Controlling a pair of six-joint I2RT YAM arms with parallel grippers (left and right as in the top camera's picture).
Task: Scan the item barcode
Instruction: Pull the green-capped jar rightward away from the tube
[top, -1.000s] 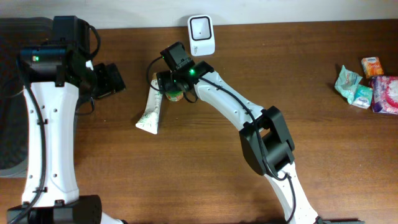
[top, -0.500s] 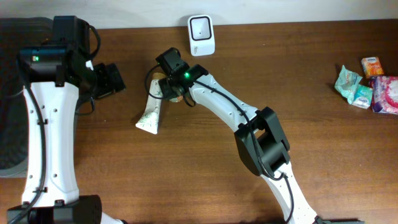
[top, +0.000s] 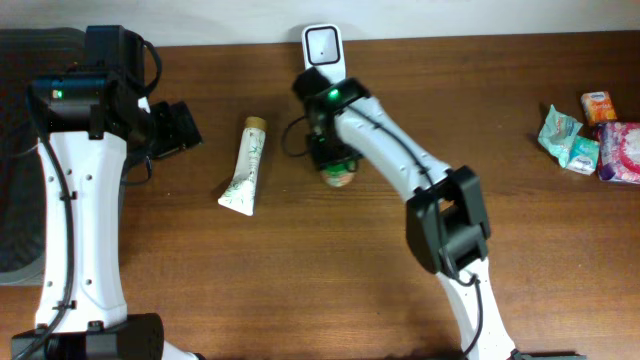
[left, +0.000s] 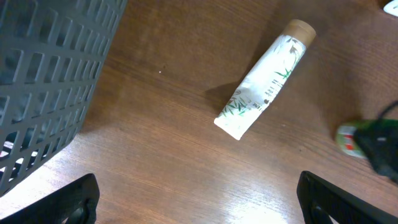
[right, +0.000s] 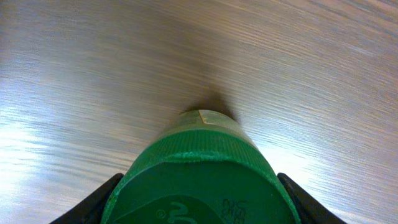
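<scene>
a grey mesh basket stands at the left end of the bench, beside the left arm. what lies in it i cannot tell: the overhead view shows only a part of it, and the left wrist view shows only its outer wall.

the task's thing is a small bottle with a green ribbed cap. it is in the right tool, over the middle part of the bench. it is on the near side of the white scanner, which stands at the far edge. a white tube lies to the left of the bottle, apart from it.

the right tool pinches the bottle: in the right wrist view the two fingers press on the cap from both sides. the long axis of the bottle runs along the fingers. the cap end points back toward the wrist. the pale green end points away, down toward the wood, and a dark shadow lies under it. whether this end touches the bench, i cannot tell.

the tube lies flat, its tan end toward the far edge and its flat crimped end toward the near left. the left tool is spread wide and holds nothing. it hangs over the bench between the basket and the tube. some small packets lie at the far right end of the bench, well apart from the bottle.
</scene>
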